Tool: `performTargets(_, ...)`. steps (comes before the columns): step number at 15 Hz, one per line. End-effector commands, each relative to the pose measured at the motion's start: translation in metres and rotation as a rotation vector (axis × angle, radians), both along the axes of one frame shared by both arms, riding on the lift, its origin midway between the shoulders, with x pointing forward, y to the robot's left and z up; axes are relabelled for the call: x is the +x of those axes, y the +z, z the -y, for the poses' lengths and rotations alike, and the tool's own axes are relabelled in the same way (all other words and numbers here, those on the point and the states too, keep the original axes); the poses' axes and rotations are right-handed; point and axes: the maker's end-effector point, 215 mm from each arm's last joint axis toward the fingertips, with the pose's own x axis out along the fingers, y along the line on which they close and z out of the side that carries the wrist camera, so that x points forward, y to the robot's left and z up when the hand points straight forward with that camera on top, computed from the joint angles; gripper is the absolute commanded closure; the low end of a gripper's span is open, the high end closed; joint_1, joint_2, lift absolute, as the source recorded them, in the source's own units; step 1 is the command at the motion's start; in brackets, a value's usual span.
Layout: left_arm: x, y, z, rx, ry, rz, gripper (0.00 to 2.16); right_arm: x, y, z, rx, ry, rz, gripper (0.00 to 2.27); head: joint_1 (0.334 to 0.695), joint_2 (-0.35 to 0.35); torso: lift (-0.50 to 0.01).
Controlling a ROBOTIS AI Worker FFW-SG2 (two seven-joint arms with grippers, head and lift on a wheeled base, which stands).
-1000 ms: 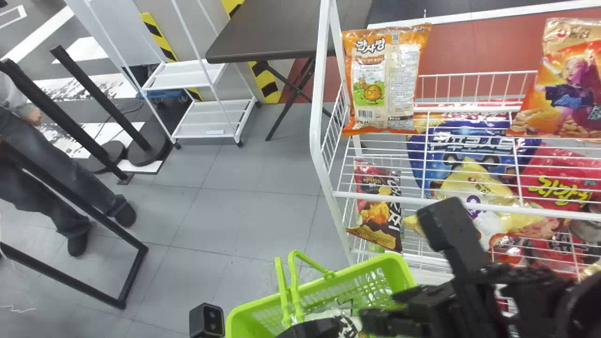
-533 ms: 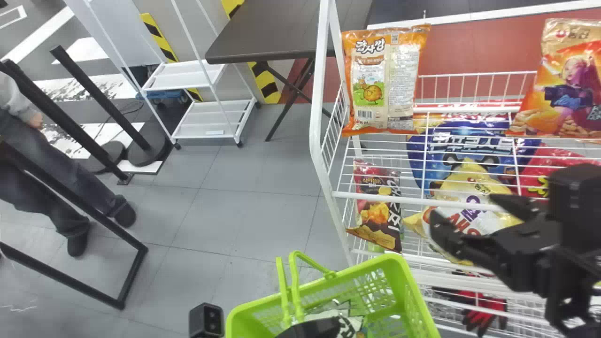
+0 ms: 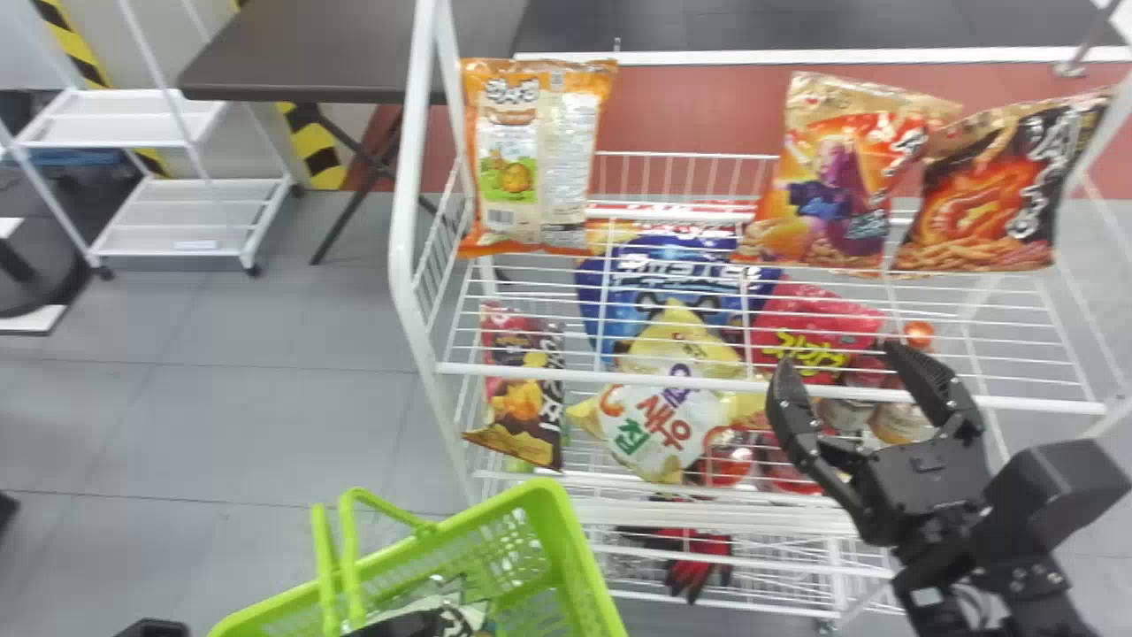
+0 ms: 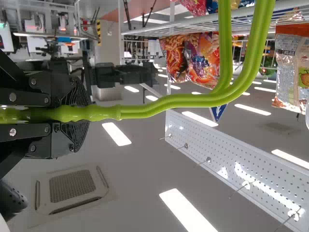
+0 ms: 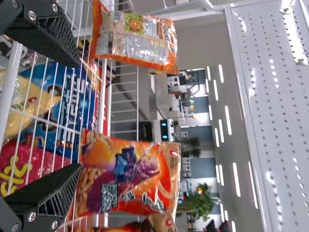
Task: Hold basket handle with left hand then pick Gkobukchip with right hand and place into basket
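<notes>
Rack: a white wire rack (image 3: 414,265) takes up the middle and right of the head view. An orange bag (image 3: 539,159) stands upright at its left end; an orange bag with a purple figure (image 3: 818,190) and a black and orange bag (image 3: 990,203) lean side by side toward the right.
Lower bags: seen through the wires are a blue bag (image 3: 668,274), a pinkish-red bag (image 3: 809,332), a yellow and white bag (image 3: 663,425) and a dark red bag (image 3: 522,398).
In the way: the rack's front rail (image 3: 601,377) runs across, with thin wires over the lower bags.
Beyond: a brown table (image 3: 292,53) and a white shelf cart (image 3: 181,212) stand to the left.
Right arm: reaches up from the lower right; the right gripper (image 3: 845,367) is at the front rail, its two fingers spread apart with a gap between.
Left arm: low in the head view, the left gripper (image 3: 393,626) is clamped on the green basket handle (image 4: 159,105).
Basket: bright green, low in front of the rack; the basket (image 3: 585,566) holds a white, green and black bag (image 3: 473,612).
Lettering: large characters mark several bags.
Gkobukchip: which bag it is cannot be told.
</notes>
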Motion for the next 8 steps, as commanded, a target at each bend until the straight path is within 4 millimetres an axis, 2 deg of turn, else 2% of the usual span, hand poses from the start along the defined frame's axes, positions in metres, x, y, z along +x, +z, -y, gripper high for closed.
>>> performTargets(1,0.0005,-0.0003,0.0008,0.003,-0.002,0.001,2.15,-0.0082,-0.0050,0.0095,0.009,-0.020,0.031,0.07,0.695,0.019,0.000)
performTargets(3,0.0006,-0.0006,0.0009,0.005,-0.002,0.001,2.15,-0.0089,-0.0089,0.0112,0.009,-0.021,0.024,0.07,0.695,-0.005,0.000)
performTargets(8,0.0012,-0.0002,0.0012,0.003,-0.001,0.002,2.15,-0.0090,-0.0097,0.0106,0.011,-0.018,0.021,0.06,0.695,-0.013,0.000)
